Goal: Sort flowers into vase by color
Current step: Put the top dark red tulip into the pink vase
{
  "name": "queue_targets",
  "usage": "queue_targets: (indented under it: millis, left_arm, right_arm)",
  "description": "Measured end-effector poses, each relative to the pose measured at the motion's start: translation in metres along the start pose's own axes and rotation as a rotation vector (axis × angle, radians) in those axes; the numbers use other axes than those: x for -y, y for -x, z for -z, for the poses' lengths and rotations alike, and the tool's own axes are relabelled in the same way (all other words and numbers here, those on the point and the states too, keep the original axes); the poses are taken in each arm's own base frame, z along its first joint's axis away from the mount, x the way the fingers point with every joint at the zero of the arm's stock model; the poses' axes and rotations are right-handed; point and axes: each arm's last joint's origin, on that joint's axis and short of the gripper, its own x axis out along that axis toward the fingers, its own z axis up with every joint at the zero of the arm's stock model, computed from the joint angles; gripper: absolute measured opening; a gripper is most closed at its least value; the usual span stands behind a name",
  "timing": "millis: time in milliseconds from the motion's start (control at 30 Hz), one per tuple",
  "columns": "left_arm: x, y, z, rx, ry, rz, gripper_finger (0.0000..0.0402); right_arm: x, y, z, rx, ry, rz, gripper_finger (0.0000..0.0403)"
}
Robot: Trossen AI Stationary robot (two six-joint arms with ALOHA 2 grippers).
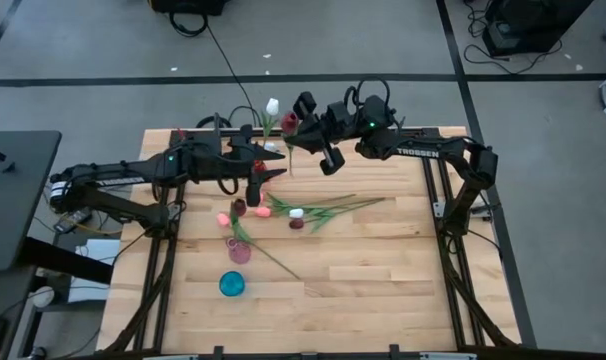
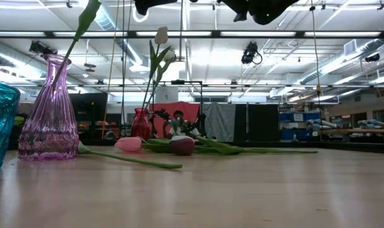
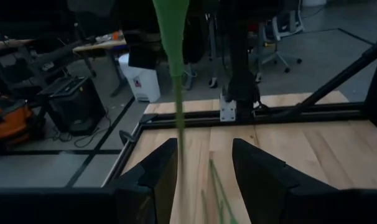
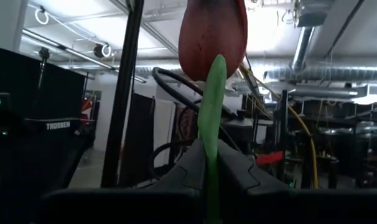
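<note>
My right gripper (image 1: 303,128) is high over the far middle of the table, shut on a maroon tulip (image 4: 212,37). Its green stem (image 3: 179,93) hangs down between the fingers of my open left gripper (image 3: 204,168); whether they touch it cannot be told. A red vase (image 2: 140,123) holds a white tulip (image 2: 161,35). A pink vase (image 2: 51,114) has a green stem standing in it. A teal vase (image 1: 231,284) stands nearer. Several pink, white and maroon tulips (image 1: 313,210) lie flat on the table's middle. My right gripper pinches the maroon tulip's stem just below the head (image 4: 208,146) between its two fingers. The head stands upright above the fingertips, lifted clear of the table. The rest of the stem hangs below.
The three vases stand left of the middle, the red one at the far side under my left arm (image 1: 183,165). The loose tulips spread from the middle toward the right. Bare wood (image 1: 383,290) lies along the near and right side.
</note>
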Motion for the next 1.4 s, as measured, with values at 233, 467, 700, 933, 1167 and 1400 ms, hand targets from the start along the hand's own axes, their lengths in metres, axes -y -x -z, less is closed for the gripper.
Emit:
queue_targets:
  millis: [233,467,700,933,1167,1400]
  left_arm:
    - [0.001,-0.008,-0.003,0.057,0.009,0.02,0.016]
    - [0.0,-0.012,-0.007,0.12,0.029,0.019,0.0142]
    - [0.0,-0.012,-0.012,0.175,0.03,0.022,0.003]
    - [-0.002,-0.011,-0.011,0.163,0.053,0.032,0.0013]
    - [-0.006,0.023,-0.026,0.227,0.051,0.049,0.0011]
    - [-0.009,0.107,-0.047,0.356,0.101,0.085,0.0014]
  right_arm:
    - [-0.007,-0.006,0.001,0.015,0.063,-0.005,0.0032]
    - [-0.007,-0.006,0.001,0.01,0.059,-0.009,0.0032]
    - [-0.005,-0.006,0.007,-0.04,0.006,0.002,0.0037]
    - [-0.001,0.002,0.005,-0.093,-0.092,-0.098,0.0108]
    - [0.007,0.031,-0.034,-0.153,-0.199,-0.236,0.0216]
    - [-0.01,0.061,-0.054,-0.172,-0.222,-0.217,0.0243]
